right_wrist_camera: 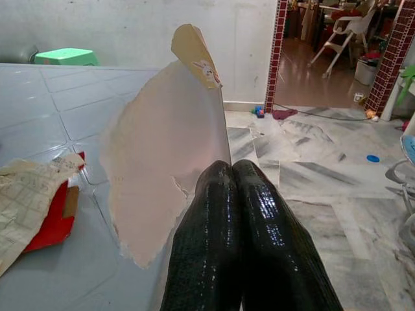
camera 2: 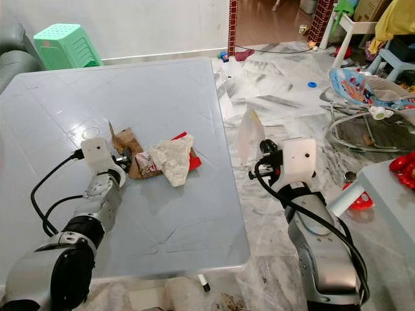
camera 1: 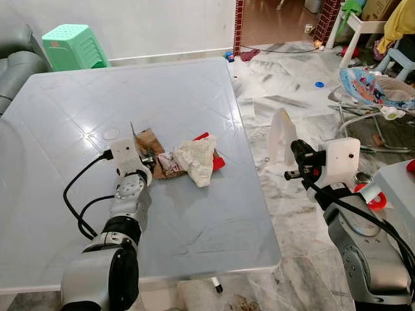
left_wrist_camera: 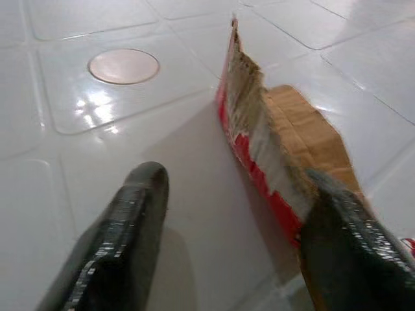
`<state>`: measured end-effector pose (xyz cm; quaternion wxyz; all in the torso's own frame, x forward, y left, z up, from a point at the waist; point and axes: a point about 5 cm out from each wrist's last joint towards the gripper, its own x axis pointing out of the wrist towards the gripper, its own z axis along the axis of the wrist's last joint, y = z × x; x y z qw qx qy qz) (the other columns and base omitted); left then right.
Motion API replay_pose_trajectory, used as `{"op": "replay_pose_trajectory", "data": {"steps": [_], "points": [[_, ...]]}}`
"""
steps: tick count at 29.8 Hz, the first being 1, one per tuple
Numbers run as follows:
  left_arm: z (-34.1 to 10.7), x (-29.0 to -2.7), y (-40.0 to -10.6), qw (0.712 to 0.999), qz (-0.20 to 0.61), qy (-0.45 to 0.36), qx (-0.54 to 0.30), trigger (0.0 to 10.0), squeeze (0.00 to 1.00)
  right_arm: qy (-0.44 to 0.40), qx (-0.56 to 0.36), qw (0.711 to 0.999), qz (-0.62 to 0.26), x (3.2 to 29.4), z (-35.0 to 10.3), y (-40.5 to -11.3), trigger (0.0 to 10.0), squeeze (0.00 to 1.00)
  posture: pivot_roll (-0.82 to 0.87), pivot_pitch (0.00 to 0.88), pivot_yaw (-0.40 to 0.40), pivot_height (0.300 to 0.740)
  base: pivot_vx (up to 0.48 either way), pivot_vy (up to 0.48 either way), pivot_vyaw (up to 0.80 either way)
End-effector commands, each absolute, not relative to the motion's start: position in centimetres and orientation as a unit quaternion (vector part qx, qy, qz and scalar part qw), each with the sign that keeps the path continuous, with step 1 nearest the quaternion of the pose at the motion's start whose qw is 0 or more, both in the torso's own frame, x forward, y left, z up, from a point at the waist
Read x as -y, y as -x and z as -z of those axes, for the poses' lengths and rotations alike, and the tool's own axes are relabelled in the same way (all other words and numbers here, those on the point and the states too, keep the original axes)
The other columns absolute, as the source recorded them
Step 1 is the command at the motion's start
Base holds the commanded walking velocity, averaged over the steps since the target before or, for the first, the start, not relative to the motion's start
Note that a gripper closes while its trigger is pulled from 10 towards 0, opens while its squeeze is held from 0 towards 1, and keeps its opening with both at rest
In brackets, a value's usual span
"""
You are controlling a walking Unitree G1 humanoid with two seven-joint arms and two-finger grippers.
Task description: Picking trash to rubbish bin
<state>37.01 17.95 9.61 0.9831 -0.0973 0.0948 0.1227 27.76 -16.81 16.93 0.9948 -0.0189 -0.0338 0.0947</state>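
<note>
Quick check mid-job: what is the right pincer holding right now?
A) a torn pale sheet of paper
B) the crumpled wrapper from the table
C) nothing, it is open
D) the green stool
A: the right pincer is shut on a torn pale sheet of paper, held off the table's edge.

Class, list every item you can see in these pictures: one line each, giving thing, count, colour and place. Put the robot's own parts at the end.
Table: one, pale grey, in front of the robot.
Torn cardboard: one, brown with a red edge, mid-table.
Crumpled paper: one, cream, lying on the red wrapper.
Red wrapper: one, red, under the paper.
Torn paper sheet: one, white, held up beyond the table's right edge.
Stool: one, green, by the far wall.
Sofa: one, grey, far left.
Baby bouncer: one, patterned blue, on the floor to the right.
Left claw: one, black, open, at the cardboard.
Right claw: one, black, shut on the torn paper sheet.
</note>
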Motion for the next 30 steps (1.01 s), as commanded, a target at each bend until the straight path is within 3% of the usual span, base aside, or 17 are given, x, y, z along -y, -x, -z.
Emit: {"op": "replay_pose_trajectory", "data": {"steps": [1, 2, 3, 4, 5, 6, 7, 9, 10, 30], "points": [[-9.8, -18.3, -37.1, 0.982, -0.131, 0.096, -0.093, 1.6, 0.0, 0.017, 0.042, 0.994, -0.097, 16.7, -17.4, -27.6, 0.0, 0.0, -0.1, 0.111, 0.051, 0.74, 0.0, 0.0, 0.0], [-9.9, -18.4, -37.1, 0.982, -0.131, 0.096, -0.093, 1.6, 0.0, 0.017, 0.042, 0.994, -0.097, 16.7, -17.4, -27.6, 0.0, 0.0, -0.1, 0.111, 0.051, 0.74, 0.0, 0.0, 0.0], [-9.9, -18.4, -37.2, 0.982, -0.133, 0.095, -0.092, 9.0, 0.0, 0.017, 0.042, 0.994, -0.097, 16.7, -17.4, -27.6, 0.0, 0.0, -0.1, 0.111, 0.051, 0.74, 0.0, 0.0, 0.0], [-10.0, -18.4, -37.2, 0.982, -0.134, 0.095, -0.09, 10.0, 0.0, 0.017, 0.042, 0.994, -0.097, 16.7, -17.4, -27.6, 0.0, 0.0, -0.1, 0.111, 0.051, 0.74, 0.0, 0.0, 0.0], [-10.0, -18.4, -37.2, 0.982, -0.134, 0.096, -0.089, 9.0, 0.0, 0.017, 0.042, 0.994, -0.097, 16.7, -17.3, -27.6, 0.0, 0.0, -0.1, 0.111, 0.051, 0.74, 0.0, 0.0, 0.0], [-10.1, -18.4, -37.3, 0.982, -0.133, 0.097, -0.089, 9.0, 0.0, 0.017, 0.041, 0.994, -0.097, 16.6, -17.3, -27.6, 0.0, 0.0, -0.1, 0.111, 0.051, 0.74, 0.0, 0.0, 0.0], [-10.2, -18.4, -37.3, 0.983, -0.13, 0.098, -0.086, 2.0, 0.0, 0.016, 0.041, 0.994, -0.097, 16.6, -17.3, -27.6, 0.0, 0.0, -0.1, 0.111, 0.051, 0.74, 0.0, 0.0, 0.0], [-10.2, -18.4, -37.3, 0.983, -0.129, 0.099, -0.085, 2.0, 0.0, 0.016, 0.041, 0.994, -0.097, 16.6, -17.3, -27.6, 0.0, 0.0, -0.1, 0.111, 0.051, 0.74, 0.0, 0.0, 0.0], [-10.3, -18.4, -37.4, 0.983, -0.128, 0.101, -0.083, 0.0, 0.0, 0.016, 0.042, 0.994, -0.098, 16.5, -17.3, -27.6, 0.0, 0.0, -0.11, 0.11, 0.05, 0.74, 0.0, 0.0, 0.0], [-10.8, -20.1, -37.2, 0.979, -0.18, 0.078, -0.058, 0.0, 0.0, 0.016, 0.043, 0.994, -0.099, 16.4, -17.3, -27.9, 0.0, 0.0, -0.1, 0.103, 0.048, 0.74, 0.0, 0.0, 0.0]]}}
